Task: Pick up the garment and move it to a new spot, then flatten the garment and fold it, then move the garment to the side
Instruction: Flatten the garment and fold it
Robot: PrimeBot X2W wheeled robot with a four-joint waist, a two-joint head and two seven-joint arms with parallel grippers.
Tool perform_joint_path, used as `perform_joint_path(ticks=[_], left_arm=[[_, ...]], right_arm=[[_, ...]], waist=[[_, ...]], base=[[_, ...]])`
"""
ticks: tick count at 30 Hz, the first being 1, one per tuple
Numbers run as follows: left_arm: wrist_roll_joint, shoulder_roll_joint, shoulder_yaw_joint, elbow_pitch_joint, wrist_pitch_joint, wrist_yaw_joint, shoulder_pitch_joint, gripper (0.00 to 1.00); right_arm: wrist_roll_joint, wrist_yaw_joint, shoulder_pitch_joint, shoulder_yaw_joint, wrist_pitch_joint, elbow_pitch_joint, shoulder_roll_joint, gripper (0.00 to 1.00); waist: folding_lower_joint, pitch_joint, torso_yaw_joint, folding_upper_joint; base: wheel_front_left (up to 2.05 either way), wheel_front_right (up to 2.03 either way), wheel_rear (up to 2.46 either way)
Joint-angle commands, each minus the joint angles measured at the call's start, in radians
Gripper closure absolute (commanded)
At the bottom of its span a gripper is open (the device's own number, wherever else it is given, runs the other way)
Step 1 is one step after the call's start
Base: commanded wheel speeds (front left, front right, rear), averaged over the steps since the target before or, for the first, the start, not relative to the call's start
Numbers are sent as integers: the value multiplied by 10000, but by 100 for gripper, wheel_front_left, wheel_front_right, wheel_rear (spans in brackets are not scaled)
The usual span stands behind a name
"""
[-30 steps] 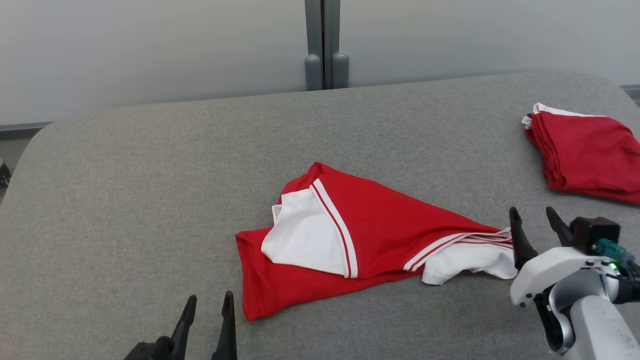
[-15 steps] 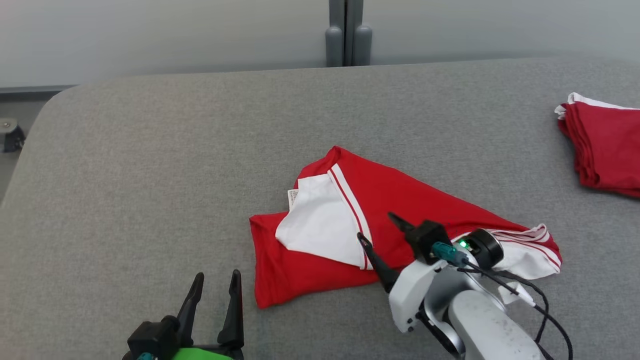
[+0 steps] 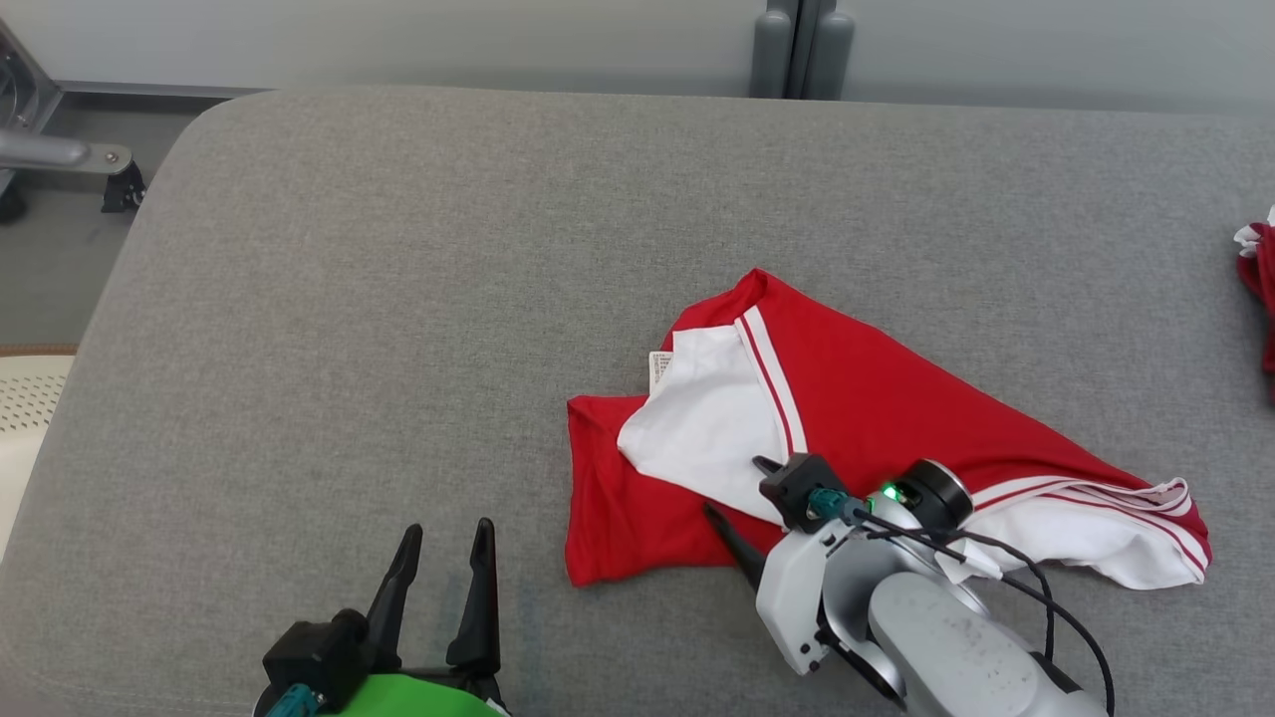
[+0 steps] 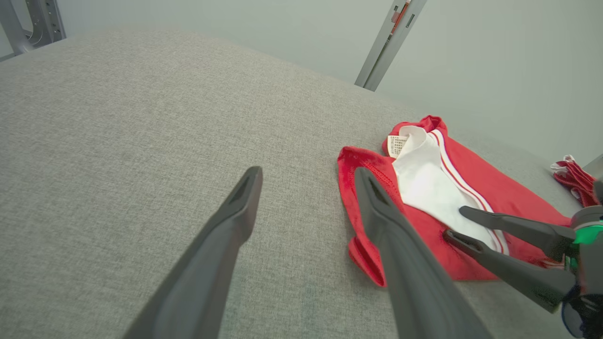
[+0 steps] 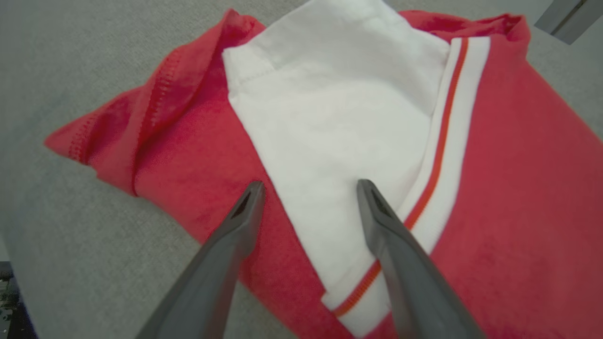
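The garment (image 3: pixel 877 418) is red with white panels and white stripes, lying crumpled on the grey padded table (image 3: pixel 398 299). My right gripper (image 3: pixel 737 486) hovers open over its near left part, fingers straddling the edge where the white panel meets red cloth. In the right wrist view the right gripper (image 5: pixel 309 184) stands open just above the garment (image 5: pixel 339 94), holding nothing. My left gripper (image 3: pixel 448 530) is open over bare table, left of the garment. The left wrist view shows the left gripper (image 4: pixel 306 172) open, with the garment (image 4: pixel 494 188) and the right gripper (image 4: pixel 456 222) to its right.
A second, folded red garment (image 3: pixel 1257 269) lies at the table's right edge, also in the left wrist view (image 4: pixel 572 176). A grey post (image 3: pixel 802 45) stands behind the table. A metal frame (image 3: pixel 60 154) and a pale perforated object (image 3: pixel 25 408) sit off the table's left edge.
The camera has swung left, shifting the whole picture right. My right gripper has moved from the garment's right end to above its left white panel. Both grippers stay open.
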Motion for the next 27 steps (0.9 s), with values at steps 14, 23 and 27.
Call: perform_joint_path(ticks=[14,23,27], left_arm=[[-114,30,72,6,-28,39,-383,0],[-97,30,17,44,-28,-9,-470,0],[-83,29,-84,56,-28,-64,-617,0]], right_arm=[[-521,-17,-670,-917,-85,597,20,100],[-471,-15,-1226,-2393,-287,187,87,100],[-782,-15,-1988,-3119,-24,-26,-293,100]], waist=[[0,277,-140,0],[0,343,-146,0],[0,504,-11,0]], base=[[0,0,0],[0,0,0],[0,0,0]])
